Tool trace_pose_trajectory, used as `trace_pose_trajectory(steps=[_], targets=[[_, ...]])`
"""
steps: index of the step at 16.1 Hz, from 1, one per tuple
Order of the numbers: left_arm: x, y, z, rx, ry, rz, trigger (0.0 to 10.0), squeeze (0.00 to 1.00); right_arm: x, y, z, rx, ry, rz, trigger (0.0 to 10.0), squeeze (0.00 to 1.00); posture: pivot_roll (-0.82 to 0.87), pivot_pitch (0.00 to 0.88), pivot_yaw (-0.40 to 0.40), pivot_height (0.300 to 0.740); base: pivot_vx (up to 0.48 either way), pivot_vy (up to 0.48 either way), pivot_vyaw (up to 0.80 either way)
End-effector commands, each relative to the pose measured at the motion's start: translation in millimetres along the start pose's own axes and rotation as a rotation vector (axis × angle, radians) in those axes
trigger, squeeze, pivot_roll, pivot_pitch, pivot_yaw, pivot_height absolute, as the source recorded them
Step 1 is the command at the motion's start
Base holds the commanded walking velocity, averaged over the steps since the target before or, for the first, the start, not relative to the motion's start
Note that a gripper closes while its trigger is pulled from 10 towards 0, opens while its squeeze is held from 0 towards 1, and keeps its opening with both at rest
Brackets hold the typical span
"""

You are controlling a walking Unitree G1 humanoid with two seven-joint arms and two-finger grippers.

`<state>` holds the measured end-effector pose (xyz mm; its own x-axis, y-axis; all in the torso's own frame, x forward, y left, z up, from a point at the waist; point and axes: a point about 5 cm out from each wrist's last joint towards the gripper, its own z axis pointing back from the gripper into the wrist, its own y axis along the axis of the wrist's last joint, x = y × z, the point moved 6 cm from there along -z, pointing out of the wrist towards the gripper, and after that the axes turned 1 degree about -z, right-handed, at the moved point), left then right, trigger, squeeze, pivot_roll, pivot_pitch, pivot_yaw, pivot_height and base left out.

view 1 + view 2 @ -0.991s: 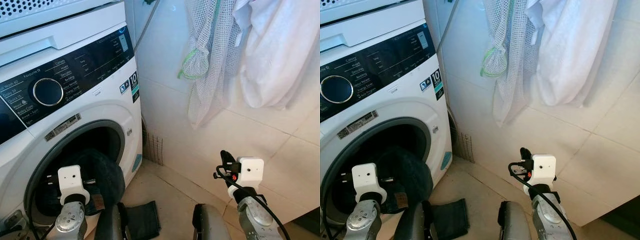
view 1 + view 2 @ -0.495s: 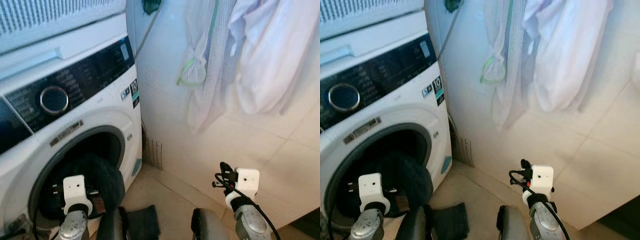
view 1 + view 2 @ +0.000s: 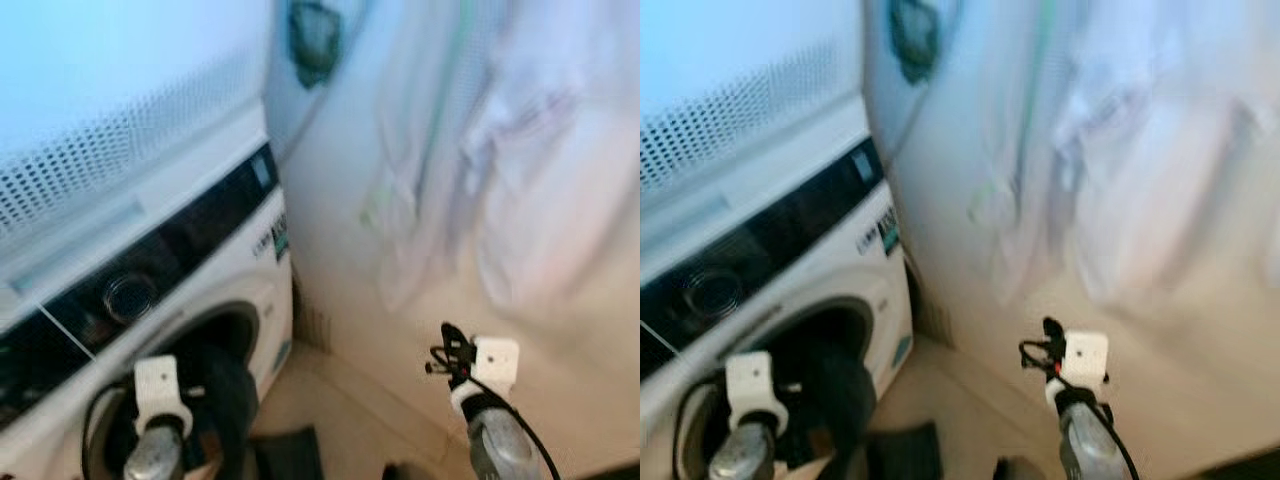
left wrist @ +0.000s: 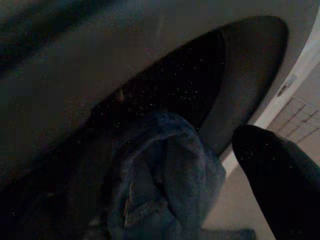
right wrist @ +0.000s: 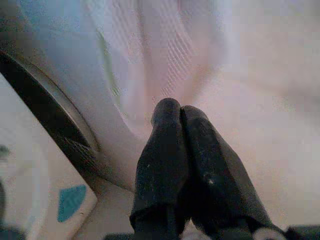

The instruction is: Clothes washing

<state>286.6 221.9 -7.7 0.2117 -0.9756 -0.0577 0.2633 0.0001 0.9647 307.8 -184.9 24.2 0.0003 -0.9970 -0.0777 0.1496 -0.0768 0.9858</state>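
**Denim hangs at the washer's mouth as robot stands before the drum**

A white front-loading washing machine [image 3: 215, 270] stands against a pale tiled wall, its round door opening [image 3: 215, 385] dark and its black control panel [image 3: 170, 255] with a round dial [image 3: 128, 296] blurred in the head views. A white perforated basket or appliance [image 3: 110, 160] sits on top of the machine. Dark clothing bulges from the drum opening; the left wrist view shows it as blue denim jeans [image 4: 165, 170], bunched and draped over the lower lip of the opening. Another dark garment [image 3: 290, 450] lies on the floor just in front of the machine.

The left gripper [image 4: 275, 175] is held low at the drum opening, close beside the denim; one black finger [image 4: 280, 180] is visible in its wrist view, and whether the pair is apart or together cannot be told. The right gripper [image 5: 180, 150] is raised well apart from the machine, in front of the tiled wall, its two black fingers [image 5: 162, 155] pressed together with nothing between them.

On the wall above the right arm hang a white mesh laundry bag [image 3: 415, 190] with green trim and a white cloth [image 3: 550, 190], both smeared by blur.
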Motion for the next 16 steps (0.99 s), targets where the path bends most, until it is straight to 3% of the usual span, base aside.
trace_pose_trajectory(steps=[1,9,16], targets=[[-11.0,12.0,-1.6,0.049,0.025,-0.008,10.0,0.00,4.6,-10.3,5.8,-0.031,-0.016,-0.012,10.0,0.00,0.03,0.246,0.044,0.703,0.000,0.000,0.00],[-11.3,9.8,0.9,0.055,0.018,-0.020,10.0,0.00,2.2,-14.3,6.9,-0.041,-0.008,-0.012,10.0,0.00,0.04,0.252,0.046,0.703,-0.452,0.000,0.00],[-12.1,7.4,0.6,0.047,0.024,-0.052,10.0,0.00,2.4,-14.0,5.3,-0.041,-0.002,0.009,10.0,0.00,0.03,0.251,0.043,0.703,0.000,0.000,0.00]])
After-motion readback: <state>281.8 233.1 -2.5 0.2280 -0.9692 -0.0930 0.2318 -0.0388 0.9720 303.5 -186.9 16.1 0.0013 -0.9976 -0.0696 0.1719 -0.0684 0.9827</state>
